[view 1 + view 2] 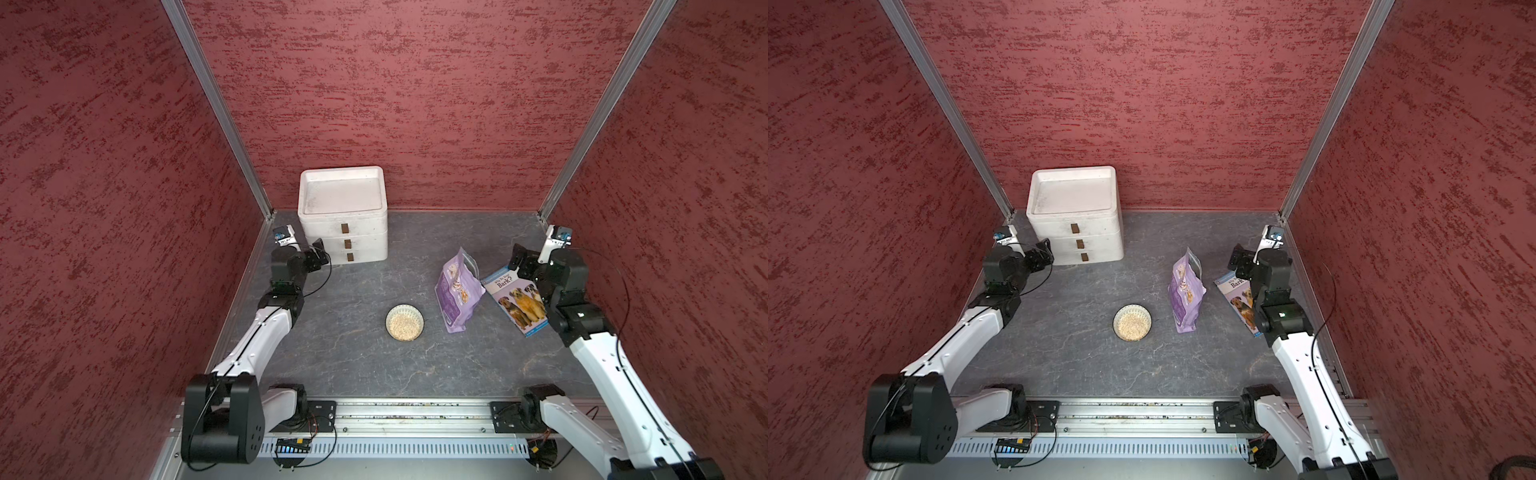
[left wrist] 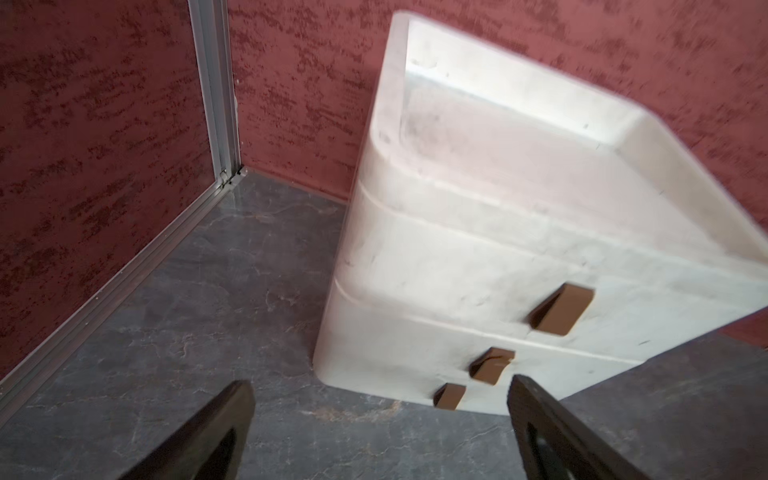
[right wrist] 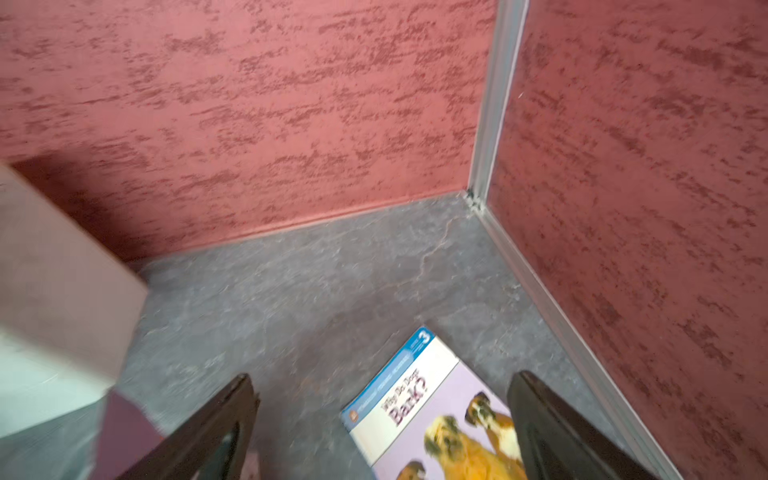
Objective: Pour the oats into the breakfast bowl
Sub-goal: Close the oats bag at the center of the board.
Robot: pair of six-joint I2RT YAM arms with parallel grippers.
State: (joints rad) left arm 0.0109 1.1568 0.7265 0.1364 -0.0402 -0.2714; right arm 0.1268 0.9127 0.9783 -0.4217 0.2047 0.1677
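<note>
**Moving wide open, oats already in the bowl**

Holds nothing in the left gripper (image 2: 378,388), fingers (image 2: 232,415) splayed as wide as possible. Moves at far left, just beside the white drawer box (image 1: 343,237). Holds nothing in the right gripper (image 3: 382,376) either, equally splayed. Moves at far right above the blue dog book (image 1: 515,303) lying flat on the grey table (image 1: 353,365). Has both arms in motion at the far corners.

Shows the purple pouch (image 1: 457,291) standing on its base right of centre, between the breakfast bowl (image 1: 419,320) and the book, close beside the book. Keeps the long axis roughly upright, leaning slightly. Points the opened, silver-lined mouth upward, not at the bowl.

Shows the oats (image 1: 403,325) as a pale heap inside the bowl, mid-table, left of the pouch. Suggests the pour is done, judging by the filled bowl.
</note>
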